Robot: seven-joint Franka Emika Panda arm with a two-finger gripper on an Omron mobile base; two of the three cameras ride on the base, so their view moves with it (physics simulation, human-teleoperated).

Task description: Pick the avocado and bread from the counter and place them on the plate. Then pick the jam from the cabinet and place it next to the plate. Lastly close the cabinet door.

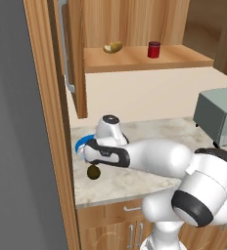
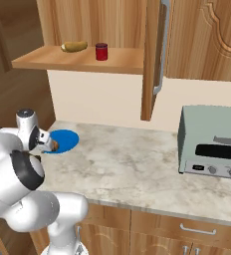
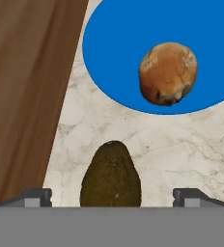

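Claw (image 3: 112,195) stood wide in the hand view, one dark tip at each side of the bottom edge and nothing gripped. The avocado (image 3: 111,174) lay between those tips on the counter (image 3: 181,149), its long axis running straight away from the camera, narrow end pointing toward the plate (image 3: 114,43). So the tips flanked its short width, which I judged the right set for a squeeze. The bread (image 3: 168,73) already sat on the plate, near the rim closest to the avocado. A brown wooden panel (image 3: 27,96) ran close along the left.

From the left base view, the claw (image 1: 93,163) hung low at the counter's left end, with the avocado (image 1: 93,172) just beneath it and a sliver of plate (image 1: 81,145) showing behind the arm. The jam (image 1: 154,49) waited on the shelf of the cabinet (image 1: 135,58), whose door (image 1: 74,58) hung open, beside a yellowish lump (image 1: 113,47).

From the right base view, the plate (image 2: 67,139) lay at the counter's far left, and the bread (image 2: 54,146) rested on it. The jam (image 2: 101,51) stood on the shelf, and a toaster oven (image 2: 212,147) sat well to the right.
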